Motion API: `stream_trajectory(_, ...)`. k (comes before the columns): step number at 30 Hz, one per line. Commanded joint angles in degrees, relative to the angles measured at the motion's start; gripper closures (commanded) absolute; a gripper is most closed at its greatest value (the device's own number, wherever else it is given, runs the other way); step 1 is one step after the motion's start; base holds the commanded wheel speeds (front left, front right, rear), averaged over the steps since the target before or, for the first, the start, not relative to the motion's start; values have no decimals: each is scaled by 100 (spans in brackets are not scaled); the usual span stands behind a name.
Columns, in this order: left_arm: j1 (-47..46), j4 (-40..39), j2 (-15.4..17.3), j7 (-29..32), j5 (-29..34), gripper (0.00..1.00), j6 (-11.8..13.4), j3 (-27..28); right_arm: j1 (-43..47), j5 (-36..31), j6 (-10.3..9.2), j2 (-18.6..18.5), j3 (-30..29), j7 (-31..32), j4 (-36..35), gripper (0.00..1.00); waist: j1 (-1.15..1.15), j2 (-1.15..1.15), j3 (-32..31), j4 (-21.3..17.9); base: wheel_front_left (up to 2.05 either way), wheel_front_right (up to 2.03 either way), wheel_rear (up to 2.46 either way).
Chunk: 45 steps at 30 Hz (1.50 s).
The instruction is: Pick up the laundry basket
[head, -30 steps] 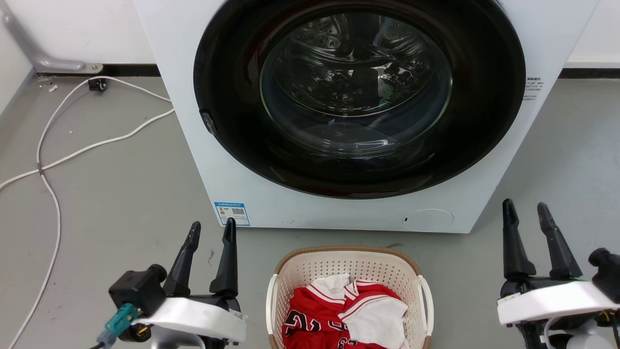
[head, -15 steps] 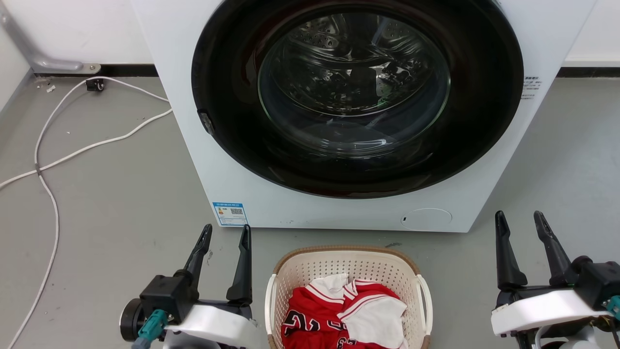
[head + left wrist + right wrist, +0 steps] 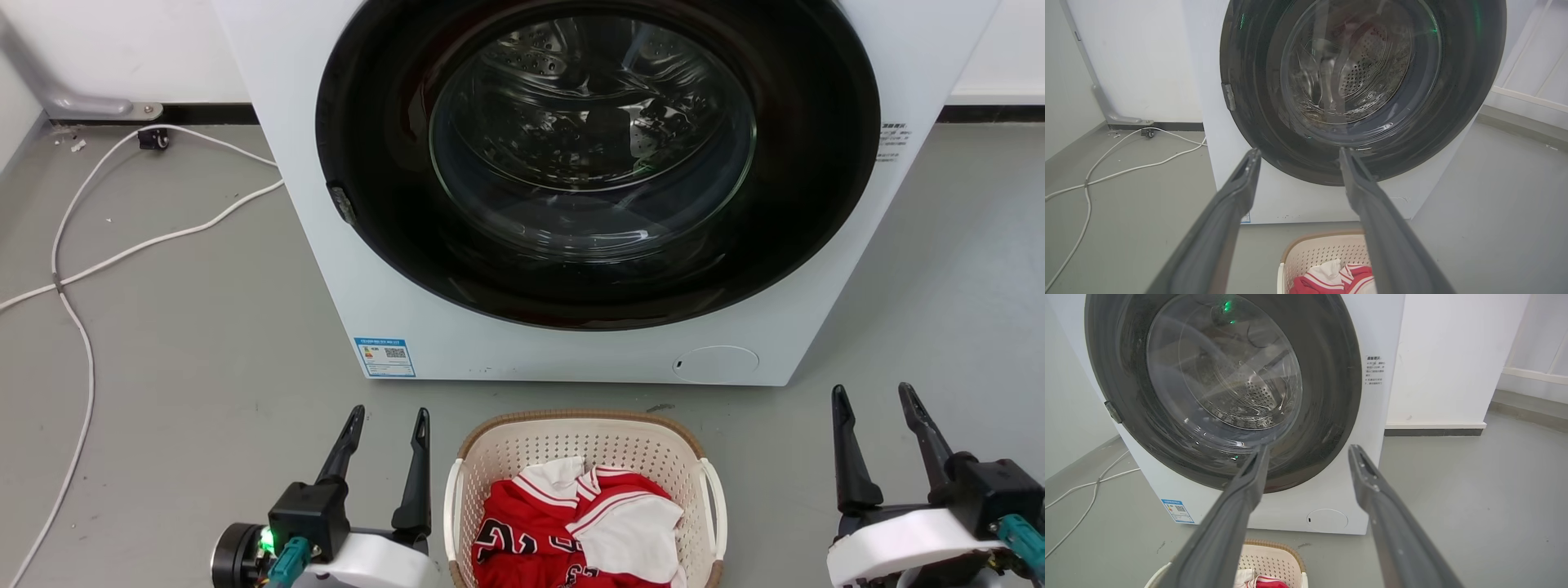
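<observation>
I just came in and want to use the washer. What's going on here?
A robot is poised to pick up the laundry basket, which sits on the floor before the washing machine, holding red and white clothes. Its left tool hangs open close to the basket's left side; its right tool hangs open farther off on the right. Neither touches the basket.
</observation>
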Motion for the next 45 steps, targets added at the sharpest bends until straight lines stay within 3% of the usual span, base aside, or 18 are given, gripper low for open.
stream_trajectory(1, 35, 44, -20, -62, 96, 0, -6, 26, -9, -135, -2, -18, 0, -46, 16, 0, 0, 0, 4, 0, 0, 0, 0)
stream_trajectory(23, 163, 318, -244, -295, 913, 0, -353, 212, 20, -317, -3, -17, 38, -275, 309, 0, 0, 0, 22, -7, 0, 0, 0)
stream_trajectory(45, 135, 444, -292, -284, 819, 0, -462, 309, -17, -171, -3, -18, 72, -266, 253, 0, 0, 0, 100, -8, 0, 0, 0)
